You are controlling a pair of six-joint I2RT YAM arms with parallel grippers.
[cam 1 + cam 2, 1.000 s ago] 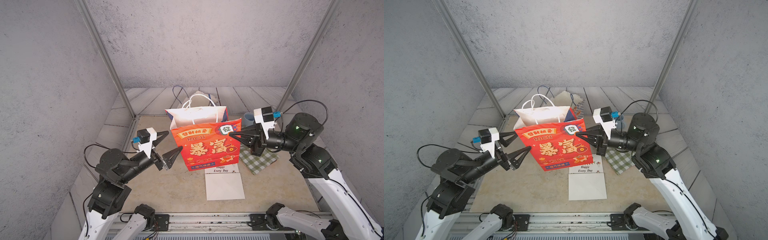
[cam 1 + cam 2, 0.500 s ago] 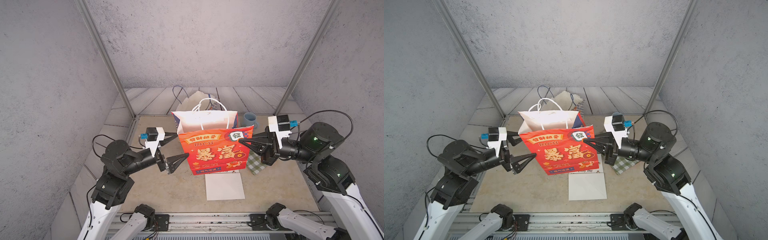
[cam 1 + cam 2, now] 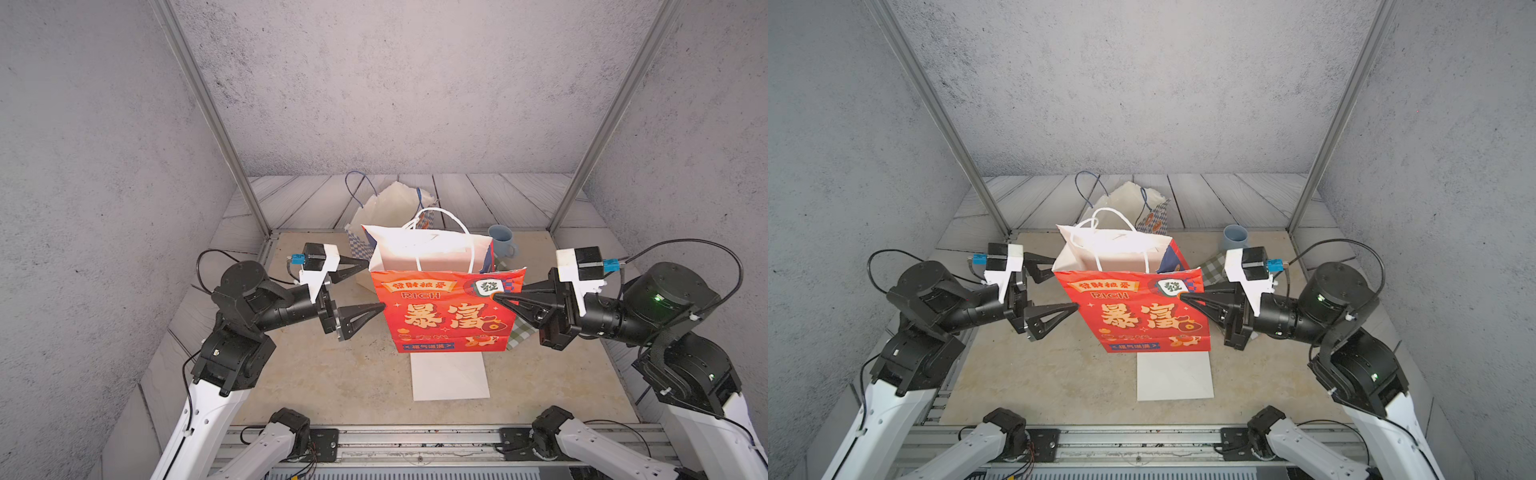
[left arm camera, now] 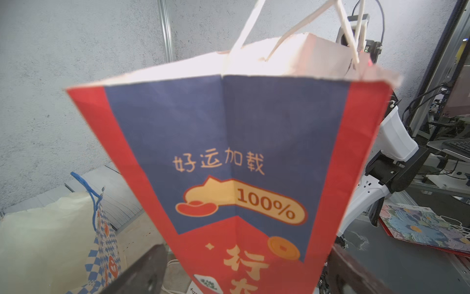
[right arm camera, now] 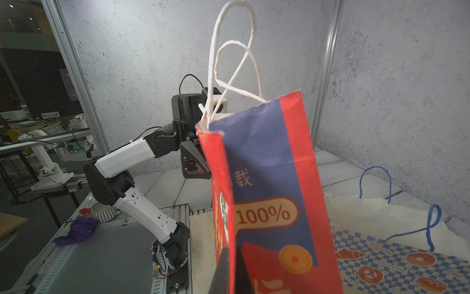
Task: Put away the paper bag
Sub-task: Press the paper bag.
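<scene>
Enclosing beige tabletop (image 3: 332, 374) and paper bag (image 3: 444, 320): grey speckled walls (image 3: 395, 83).

Beige tabletop (image 3: 324, 374) with white card (image 3: 449, 376), green-checked cloth (image 3: 522, 332), blue mug (image 3: 500, 244), blue-checked bag (image 3: 388, 208) standing upright.

— Where can we pass?
— On our left and toward the front rail (image 3: 415, 434) the table (image 3: 324, 374) is bare; only a flat white card (image 3: 449, 376) lies there.
— And at the back?
— Tight. Behind the red paper bag (image 3: 446, 316) we meet a blue-checked bag (image 3: 386, 208) standing up and an upright mug (image 3: 500, 241), with a checked cloth (image 3: 521, 332) on the right. Metal posts (image 3: 250, 199) close both back corners.
</scene>
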